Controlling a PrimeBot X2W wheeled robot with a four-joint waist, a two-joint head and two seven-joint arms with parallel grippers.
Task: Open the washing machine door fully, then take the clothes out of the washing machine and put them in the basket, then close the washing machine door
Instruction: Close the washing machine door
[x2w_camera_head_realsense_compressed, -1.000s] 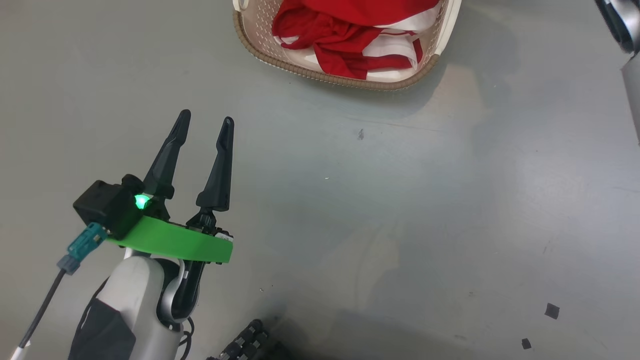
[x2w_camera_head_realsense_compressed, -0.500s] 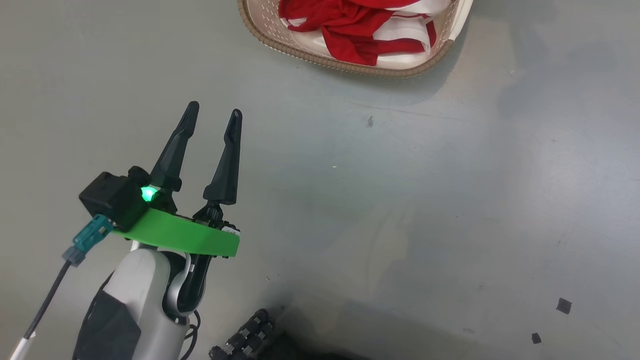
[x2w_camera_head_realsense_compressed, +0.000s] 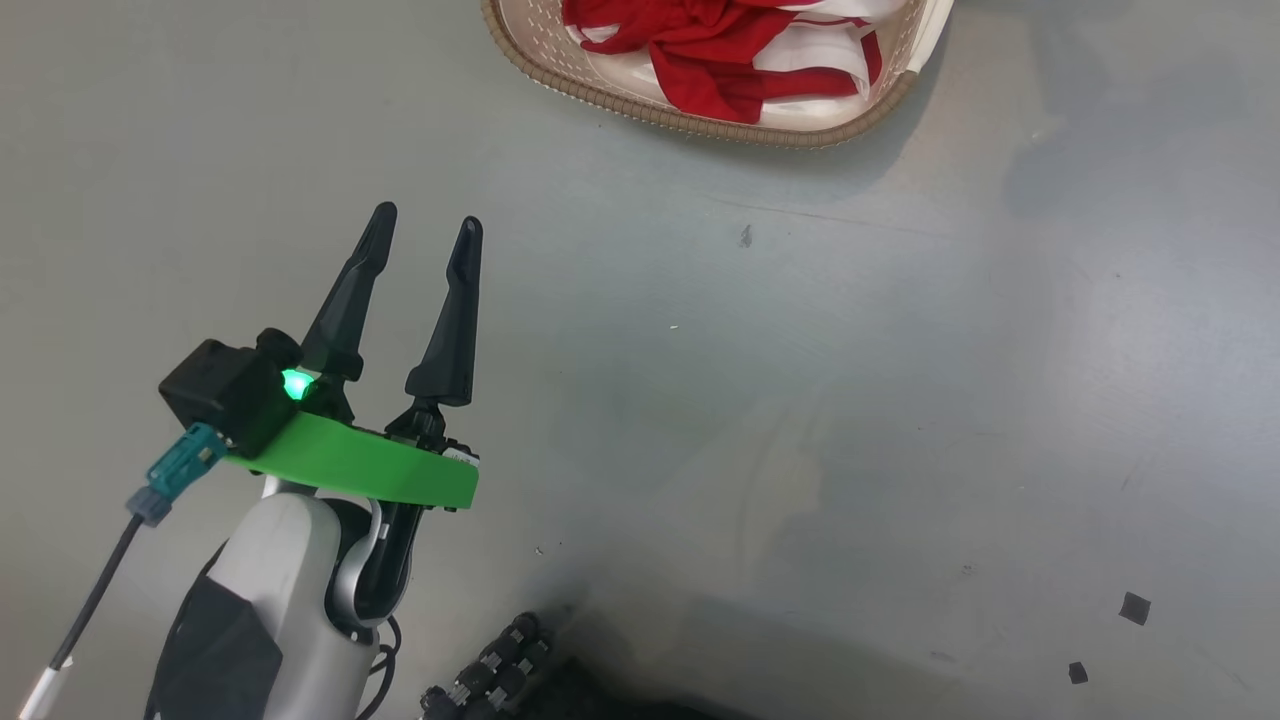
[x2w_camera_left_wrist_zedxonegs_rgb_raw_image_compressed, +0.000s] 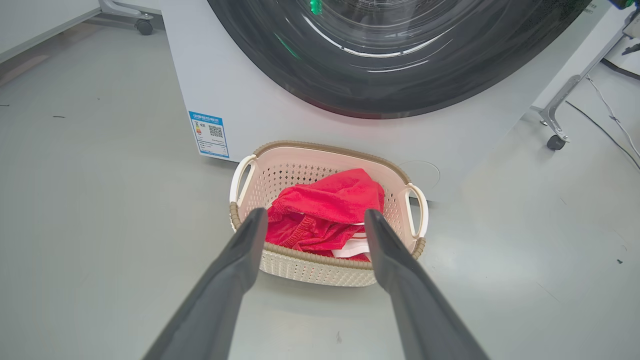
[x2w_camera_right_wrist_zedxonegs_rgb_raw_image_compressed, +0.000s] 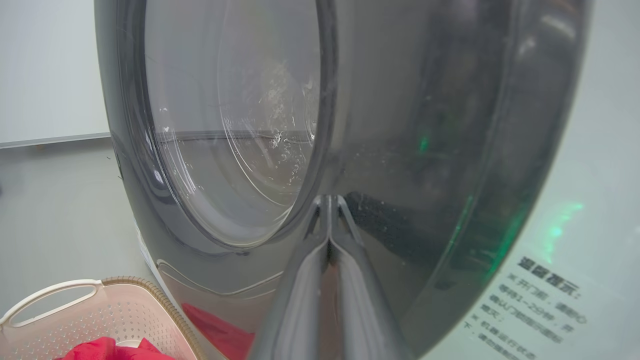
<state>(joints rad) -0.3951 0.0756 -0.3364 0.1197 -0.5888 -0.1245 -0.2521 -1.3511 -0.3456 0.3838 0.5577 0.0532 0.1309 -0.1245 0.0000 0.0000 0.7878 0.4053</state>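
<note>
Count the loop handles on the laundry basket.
2. Left wrist view: left-end handle and right-end handle of the basket, one at each short end. The left gripper's fingers cover parts of the near rim, so more could be hidden.

One basket (x2w_camera_left_wrist_zedxonegs_rgb_raw_image_compressed: 315, 270) with two loop handles (x2w_camera_left_wrist_zedxonegs_rgb_raw_image_compressed: 240, 180), one heap of clothes (x2w_camera_left_wrist_zedxonegs_rgb_raw_image_compressed: 330, 200), garment count not discernible, one washing machine (x2w_camera_left_wrist_zedxonegs_rgb_raw_image_compressed: 250, 100), one washing machine door (x2w_camera_left_wrist_zedxonegs_rgb_raw_image_compressed: 390, 75), one blue label (x2w_camera_left_wrist_zedxonegs_rgb_raw_image_compressed: 210, 134), one left gripper (x2w_camera_head_realsense_compressed: 425, 218), one right gripper (x2w_camera_right_wrist_zedxonegs_rgb_raw_image_compressed: 328, 200), two fingers each, two castor wheels (x2w_camera_left_wrist_zedxonegs_rgb_raw_image_compressed: 144, 27), two dark floor scraps (x2w_camera_head_realsense_compressed: 1134, 607)

Soft, even light fills the room; dull shadows lie on the floor (x2w_camera_head_realsense_compressed: 900, 420), and green glare smears the glossy door (x2w_camera_left_wrist_zedxonegs_rgb_raw_image_compressed: 350, 90).
</note>
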